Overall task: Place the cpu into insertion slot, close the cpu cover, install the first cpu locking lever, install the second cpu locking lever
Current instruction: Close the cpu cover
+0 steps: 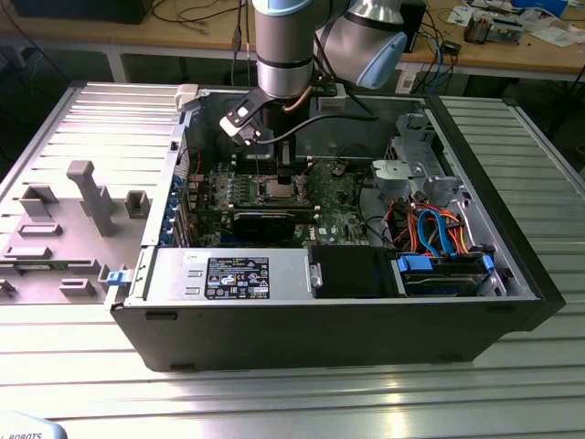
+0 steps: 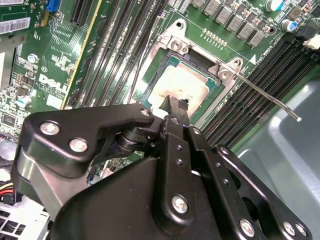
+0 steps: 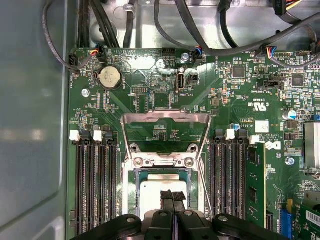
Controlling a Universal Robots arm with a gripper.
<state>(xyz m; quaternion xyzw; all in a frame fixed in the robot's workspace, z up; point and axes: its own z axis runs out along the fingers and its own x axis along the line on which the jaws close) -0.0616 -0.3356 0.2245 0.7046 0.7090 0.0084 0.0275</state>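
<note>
Working deep inside the open black computer case [image 1: 320,338], over the green circuit board [image 3: 150,85]. Keeping the black pincer [image 3: 172,196] clenched, tips pressed together with nothing visible between them, at or just above the small square silvery-grey cpu [image 3: 149,197]. Already lying flat within the square metal-edged insertion slot [image 3: 131,197], that chip. Raised on its hinge beyond the socket, the thin silvery cpu cover [image 3: 165,117]; jutting free alongside, a thin wire locking lever [image 2: 260,90]. By judgement: placing nearly finished, cover not yet shut. Calls for care against nudging the chip askew.

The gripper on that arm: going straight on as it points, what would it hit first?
Probably the cpu in the insertion slot, directly below the gripper; gap unclear.
</note>
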